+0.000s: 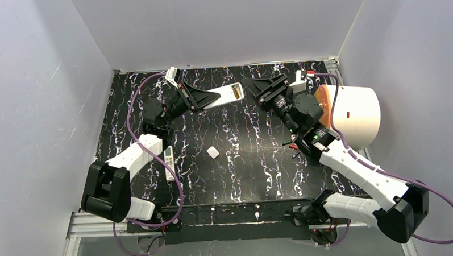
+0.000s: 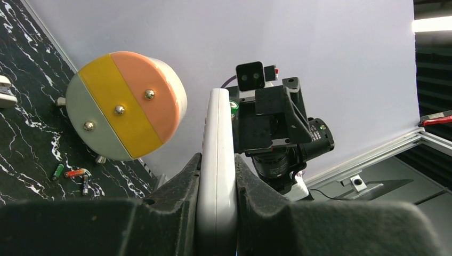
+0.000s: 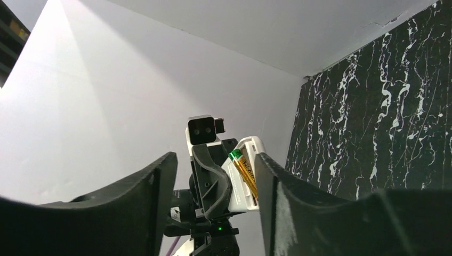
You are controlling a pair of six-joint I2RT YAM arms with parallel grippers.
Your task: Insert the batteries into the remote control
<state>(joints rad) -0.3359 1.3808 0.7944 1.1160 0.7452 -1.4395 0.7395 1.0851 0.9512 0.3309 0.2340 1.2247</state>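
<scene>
While the left gripper (image 2: 217,176) pinches the remote (image 2: 217,122) up, the right gripper (image 3: 216,157) is spread and empty. One battery (image 3: 243,168) sits in the remote; a bump could knock it out.

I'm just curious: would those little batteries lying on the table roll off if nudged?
Probably: the batteries are slim cylinders lying on their sides on a flat table, so a sideways nudge would likely roll them. Being so small, they are probably light and might slip from a loose pinch.
</scene>
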